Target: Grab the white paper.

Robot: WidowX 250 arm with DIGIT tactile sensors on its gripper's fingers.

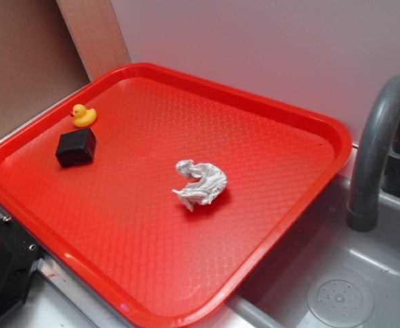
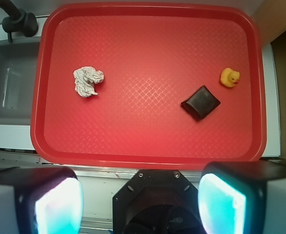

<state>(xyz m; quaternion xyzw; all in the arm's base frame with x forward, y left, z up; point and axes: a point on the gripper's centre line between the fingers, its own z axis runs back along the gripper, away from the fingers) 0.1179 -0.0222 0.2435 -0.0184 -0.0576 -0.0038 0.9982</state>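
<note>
The white paper [image 1: 201, 183] is a crumpled wad lying near the middle of the red tray [image 1: 268, 113]. In the wrist view the white paper [image 2: 88, 81] sits at the tray's [image 2: 148, 156] left side. My gripper [image 2: 140, 197] is open and empty, its two fingers [image 2: 55, 204] wide apart at the bottom of the wrist view, high above the near edge of the tray and well away from the paper. In the exterior view only a black part of the arm's base shows at the bottom left; the gripper is out of view.
A black block [image 1: 76, 147] [image 2: 200, 102] and a yellow rubber duck [image 1: 83, 115] [image 2: 230, 77] lie at the tray's other end. A grey sink [image 1: 350, 280] with a curved faucet [image 1: 374, 147] borders the tray; the faucet shows in the wrist view [image 2: 13, 19].
</note>
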